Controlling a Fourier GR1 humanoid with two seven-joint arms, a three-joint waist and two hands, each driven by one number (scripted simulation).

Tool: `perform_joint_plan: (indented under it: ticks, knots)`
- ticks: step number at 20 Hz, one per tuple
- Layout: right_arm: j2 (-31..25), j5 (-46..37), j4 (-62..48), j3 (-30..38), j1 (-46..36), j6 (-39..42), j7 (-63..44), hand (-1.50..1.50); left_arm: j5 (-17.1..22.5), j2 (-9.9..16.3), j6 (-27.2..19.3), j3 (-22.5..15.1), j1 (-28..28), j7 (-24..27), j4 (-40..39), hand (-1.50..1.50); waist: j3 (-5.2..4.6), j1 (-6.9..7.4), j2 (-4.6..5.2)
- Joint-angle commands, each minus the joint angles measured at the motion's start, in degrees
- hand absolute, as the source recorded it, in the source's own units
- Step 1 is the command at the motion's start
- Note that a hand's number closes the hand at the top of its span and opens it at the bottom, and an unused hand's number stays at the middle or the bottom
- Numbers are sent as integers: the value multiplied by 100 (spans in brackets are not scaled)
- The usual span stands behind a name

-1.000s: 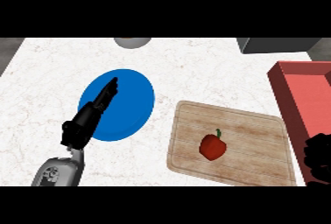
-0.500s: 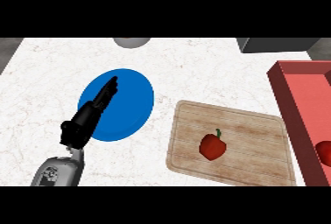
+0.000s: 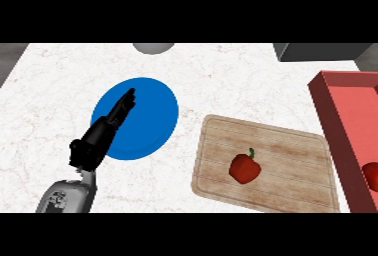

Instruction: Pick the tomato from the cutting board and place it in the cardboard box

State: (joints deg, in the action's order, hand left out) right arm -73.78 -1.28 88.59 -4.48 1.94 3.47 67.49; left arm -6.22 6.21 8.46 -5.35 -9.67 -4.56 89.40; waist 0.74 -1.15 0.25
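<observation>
Tomato seems the likeliest name for the red rounded shape [image 3: 371, 176] cut off by the view's right edge. It lies just right of the cutting board [image 3: 284, 145], inside the red box [image 3: 330, 112], and too little of it shows to be sure of what it is.

Nearest of all, down and to the left of the board and well apart from it, a grey forearm comes in from the lower edge. It ends in the left hand [image 3: 100, 137], whose black fingers are stretched out straight and lie together. They grasp nothing and point away toward the far side of the counter [image 3: 244, 85]. The fingertips lie over the blue plate [image 3: 151, 117], which sits just to the left of the board on the pale marbled top.

The wooden board lies slightly askew. On it, a little nearer than its middle, rests a red fruit [image 3: 245, 168] with a green stem, shaped more like a pepper. It touches nothing but the wood.

The red box runs along the board's right side, its long wall just beside the board's edge, and it reaches farther back than the board does.

Beyond the board, at the counter's far edge, a grey rounded thing [image 3: 153, 47] shows to the left and a dark grey block [image 3: 317, 51] to the right.
</observation>
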Motion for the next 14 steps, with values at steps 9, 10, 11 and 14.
perform_joint_plan:
  ticks: [9,10,11,14]
  knots:
    - [-858,1348,-501,383,-42,1589,1638,150,-69,-10,24,-84,-153,-39,26,0,-18,157,17]
    - [-863,1502,-454,411,-103,1642,1617,150,-42,-65,32,-106,-117,14,-65,0,-25,192,41]
    - [-867,1520,-628,430,-95,1605,1595,150,-81,-70,37,-155,-145,38,-37,0,-14,251,66]
    - [-995,1622,-658,476,-107,1700,1724,150,-21,-53,106,-142,-211,-65,-42,0,-21,229,39]
